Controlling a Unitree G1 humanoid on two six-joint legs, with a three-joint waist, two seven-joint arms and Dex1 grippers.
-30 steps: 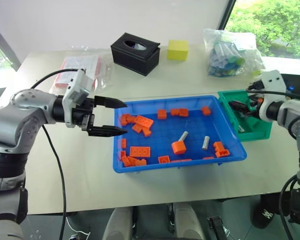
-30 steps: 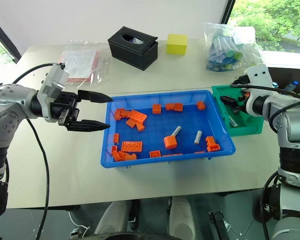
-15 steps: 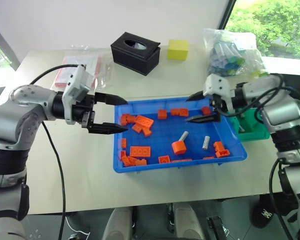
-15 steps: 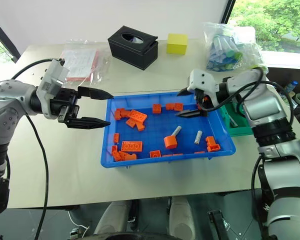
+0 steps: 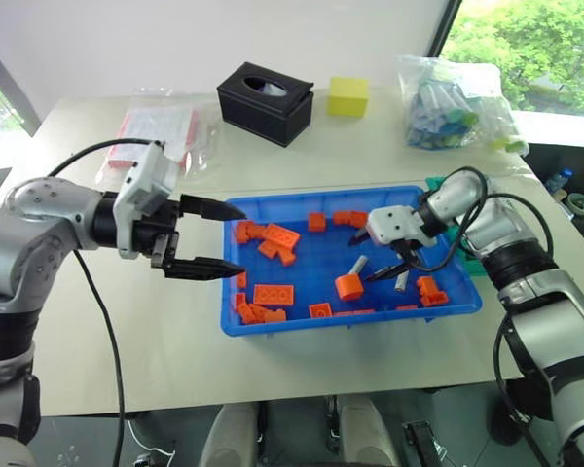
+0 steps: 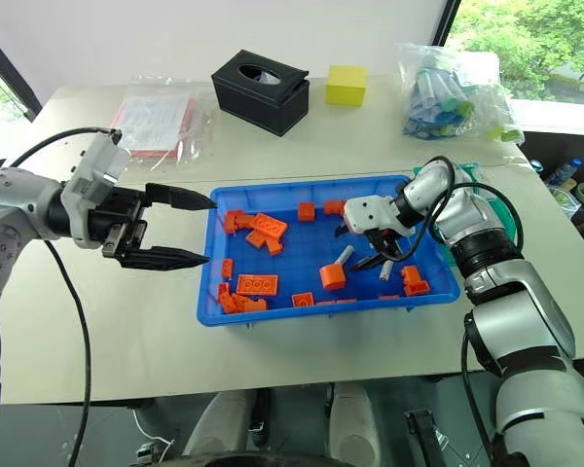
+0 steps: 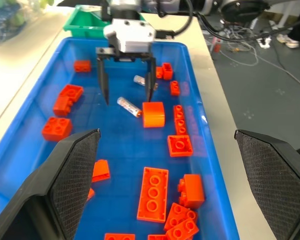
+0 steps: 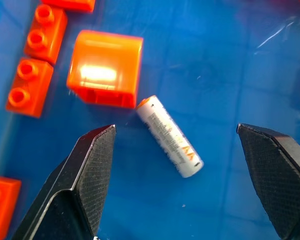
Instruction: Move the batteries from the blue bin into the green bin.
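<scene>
Only readable mark: "AA" in orange/gold letters near one end of the battery (image 8: pixel 169 136), lying in the blue bin (image 8: pixel 230 75) betw. the right gripper's (image 8: pixel 182 170) spread fingers. Rows of fine print along the battery's side, too small to read. Clear bag w/ a red-and-white printed sheet (image 6: pixel 156 122) on the table: print illegible. No other legible text, nos. or signs.

Orange block (image 8: pixel 105 68) touching battery (image 8: pixel 169 136) end.
</scene>
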